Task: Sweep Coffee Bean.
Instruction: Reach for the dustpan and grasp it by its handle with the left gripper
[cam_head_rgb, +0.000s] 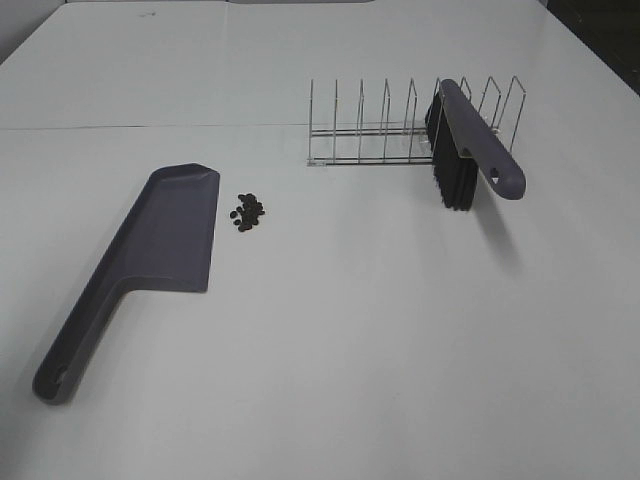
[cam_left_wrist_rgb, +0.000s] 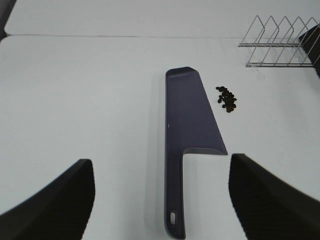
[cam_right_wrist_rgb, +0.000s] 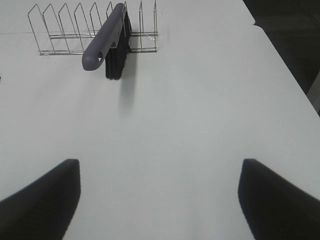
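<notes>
Left tool (cam_left_wrist_rgb: 160, 162) and right tool (cam_right_wrist_rgb: 160, 162) gape wide, empty. Coffee bean (cam_head_rgb: 248, 210): tight cluster, dark ovals, just beside dustpan (cam_head_rgb: 170, 235) blade.

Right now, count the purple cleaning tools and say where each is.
2. The dustpan lies flat on the left, beside the coffee beans; the brush leans in the wire rack on the right. None looks hidden.
</notes>
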